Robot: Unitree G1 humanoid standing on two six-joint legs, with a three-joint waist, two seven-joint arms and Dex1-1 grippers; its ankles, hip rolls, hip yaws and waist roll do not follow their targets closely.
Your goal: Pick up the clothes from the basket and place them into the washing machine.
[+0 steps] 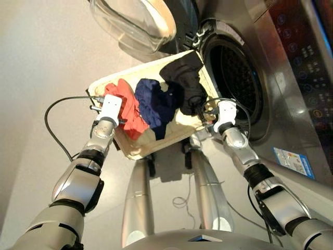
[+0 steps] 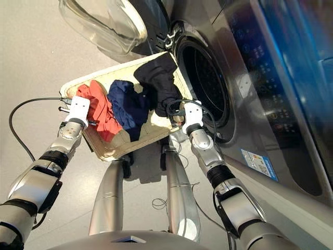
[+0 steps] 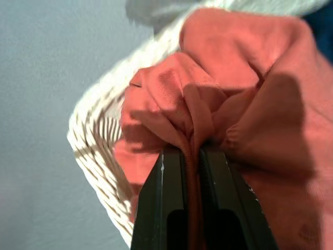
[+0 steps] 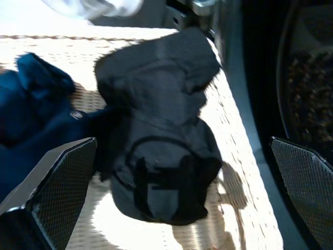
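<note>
The cream wicker basket (image 1: 136, 151) sits in front of the washing machine (image 1: 283, 112), whose drum opening (image 1: 234, 83) is uncovered. Three clothes lie in the basket: a coral-red one (image 1: 133, 115) on the left, a navy blue one (image 1: 155, 105) in the middle and a black one (image 1: 186, 79) nearest the drum. My left gripper (image 3: 191, 151) is shut on a bunched fold of the coral-red garment (image 3: 244, 62) at the basket's left rim. My right gripper (image 4: 183, 143) is open, its fingers (image 4: 62, 177) spread wide just above the black garment (image 4: 161, 104).
The round glass door (image 1: 132, 21) is swung open above and left of the basket. A black cable (image 1: 52, 122) loops out from my left wrist over the light floor. The machine's dark panel (image 1: 307, 57) runs along the right.
</note>
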